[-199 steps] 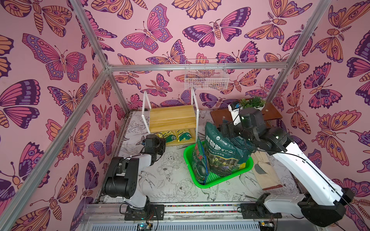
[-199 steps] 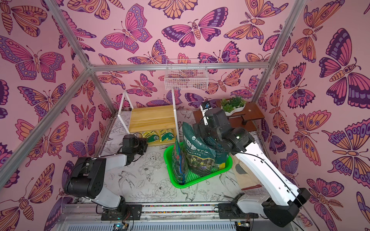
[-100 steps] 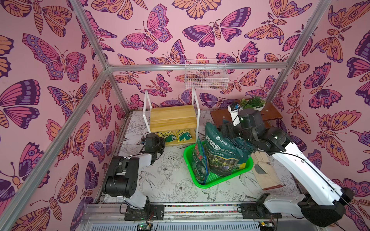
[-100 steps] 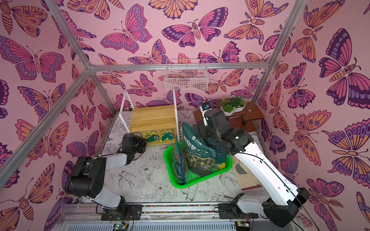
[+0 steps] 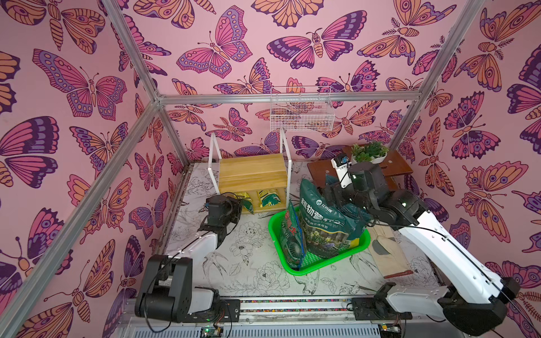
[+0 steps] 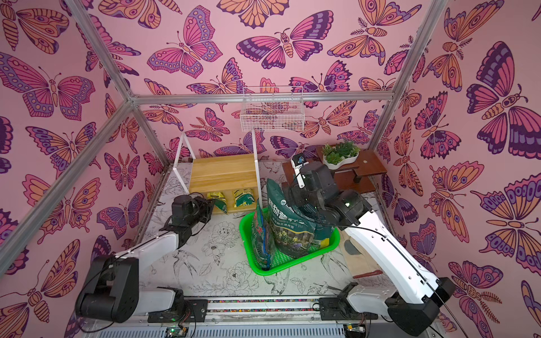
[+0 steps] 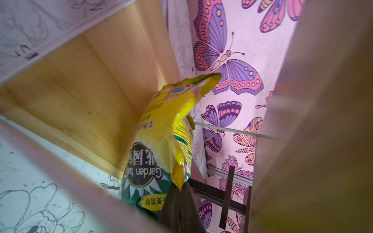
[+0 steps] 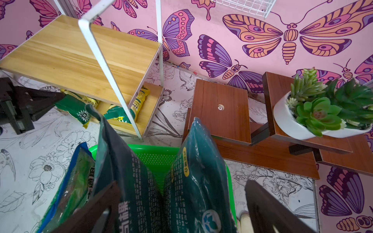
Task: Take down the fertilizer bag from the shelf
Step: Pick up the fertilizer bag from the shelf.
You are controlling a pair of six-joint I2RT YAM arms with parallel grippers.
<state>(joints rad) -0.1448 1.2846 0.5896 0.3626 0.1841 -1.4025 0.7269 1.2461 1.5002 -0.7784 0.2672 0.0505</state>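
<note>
On lower shelf (image 5: 251,168) — two fertilizer bags (image 5: 269,199); left claw (image 5: 239,203) clamps one, right claw (image 8: 182,182) gapes.

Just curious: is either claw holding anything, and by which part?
Left gripper pinches the yellow fertilizer bag by its edge; right gripper holds nothing.

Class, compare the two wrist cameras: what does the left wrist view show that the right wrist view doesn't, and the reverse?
Only the left wrist view: the "Garden" print on the fertilizer bag, close up. Only the right wrist view: the potted succulent, the green basket holding dark green bags, and the white wire basket's corner. Both: the shelf, the dark brown stand, the fertilizer bag and the butterfly wall.
</note>
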